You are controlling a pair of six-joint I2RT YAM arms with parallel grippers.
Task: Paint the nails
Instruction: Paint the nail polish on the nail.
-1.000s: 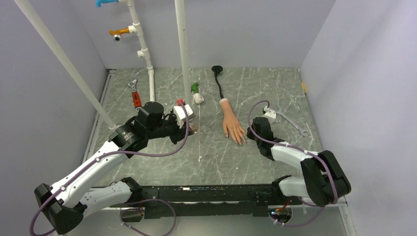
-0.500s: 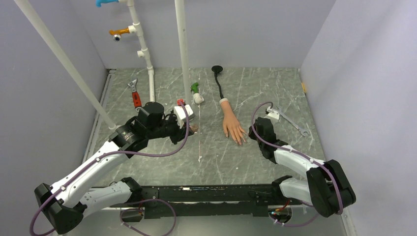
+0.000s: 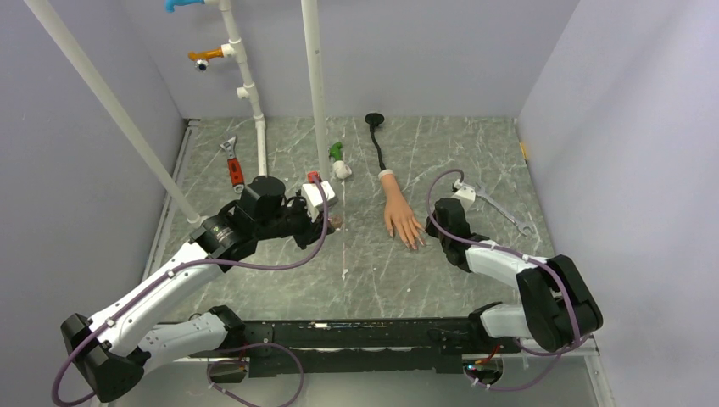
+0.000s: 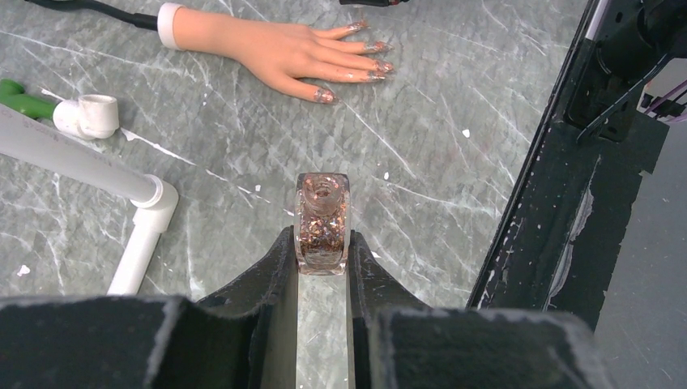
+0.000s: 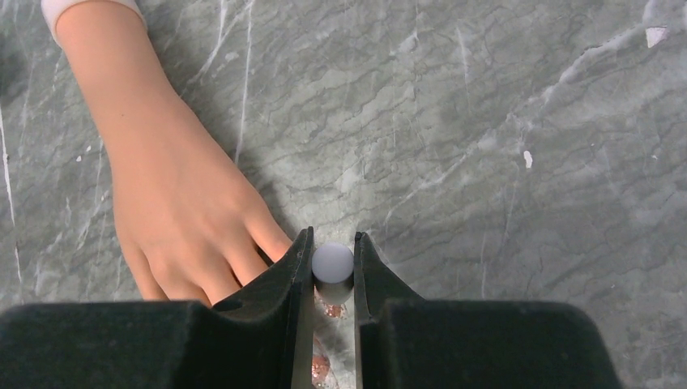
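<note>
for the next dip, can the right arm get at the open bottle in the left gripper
Probably yes: the bottle stands uncapped in the left gripper, with only the flat mannequin hand between it and the right gripper.

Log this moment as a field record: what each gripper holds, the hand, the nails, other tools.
left gripper: shut on open glitter bottle, upright
right gripper: shut on white cap, at the hand's fingertips
hand: palm down, between the grippers
nails: glittery in left wrist view
other tools: red wrench far left; spanner right of hand
</note>
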